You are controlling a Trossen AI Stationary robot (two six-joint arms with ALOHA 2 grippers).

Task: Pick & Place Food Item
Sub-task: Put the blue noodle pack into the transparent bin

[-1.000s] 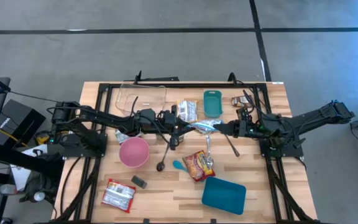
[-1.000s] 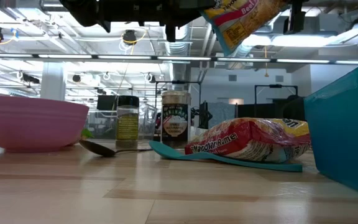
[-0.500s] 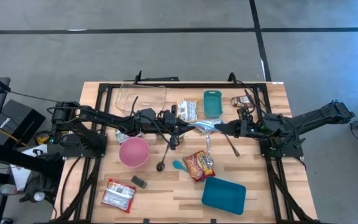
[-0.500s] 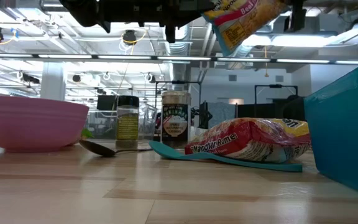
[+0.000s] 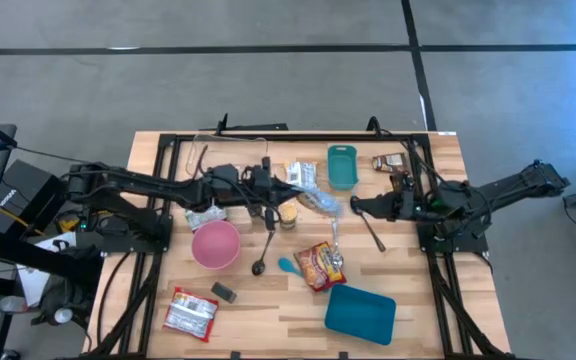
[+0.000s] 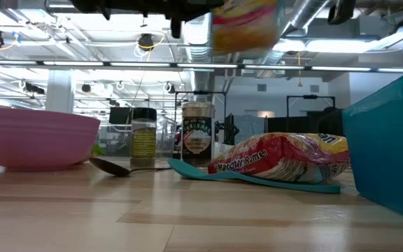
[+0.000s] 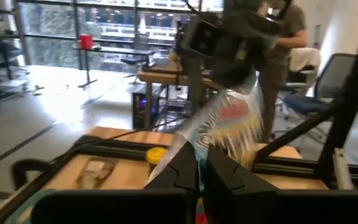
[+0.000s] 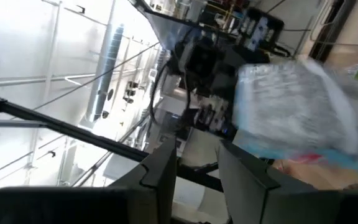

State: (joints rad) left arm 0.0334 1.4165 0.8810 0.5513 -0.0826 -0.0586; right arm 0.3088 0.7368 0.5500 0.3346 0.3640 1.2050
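Left tool [image 7: 197,165], fingers pressed together, pinching one edge of the food packet [image 7: 229,124], a silvery pouch with red and yellow print. I read the packet as clear of the surface [image 5: 438,310]: from above it sits over the middle, just far of the red noodle packet [image 5: 319,265], and from surface height it hangs high above that packet. Right tool [image 5: 356,207], just right of the pouch and pointing at it, fingers spread and touching nothing. Progress, as I judge it: the pick is done and the pouch rests with the left arm alone; the placing is wholly left. The task names no target, so I cannot tell whether the pink bowl [image 5: 215,243], near and left, the clear tray [image 5: 230,153] at the far edge, or the teal container [image 5: 360,312], near and right, is meant. Pose: left arm stretched almost level from the left edge toward the middle; right arm reaching in from the right edge, likewise level, wrist turned inward.
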